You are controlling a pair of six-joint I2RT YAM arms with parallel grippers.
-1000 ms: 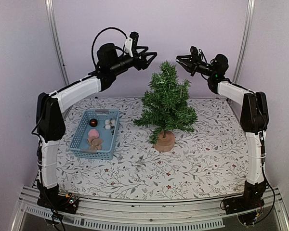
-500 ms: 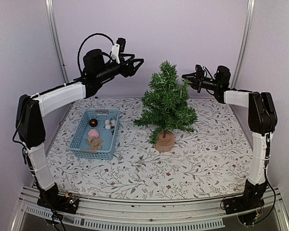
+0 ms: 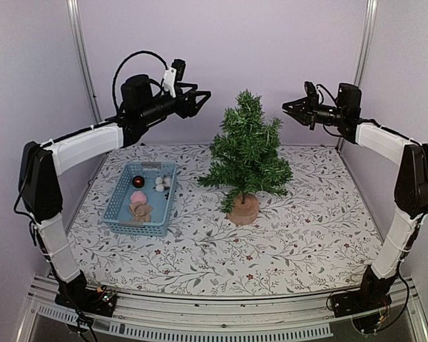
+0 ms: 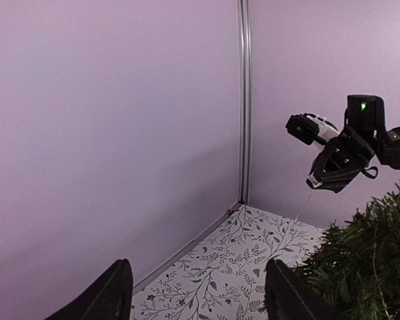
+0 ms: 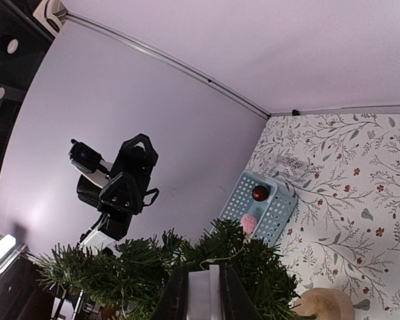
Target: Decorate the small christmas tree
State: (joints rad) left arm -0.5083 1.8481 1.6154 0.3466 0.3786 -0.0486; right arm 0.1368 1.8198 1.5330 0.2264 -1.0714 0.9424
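Where tree (image 3: 247, 153) stands, right gripper (image 3: 287, 107) beside, apart.

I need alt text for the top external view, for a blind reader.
A small christmas tree stands on a floral table, with the left gripper open and the right gripper shut, raised either side of its top. A blue basket of ornaments sits to its left.

small christmas tree (image 3: 246, 153) blocks the centre, blue basket (image 3: 135, 228) to its left
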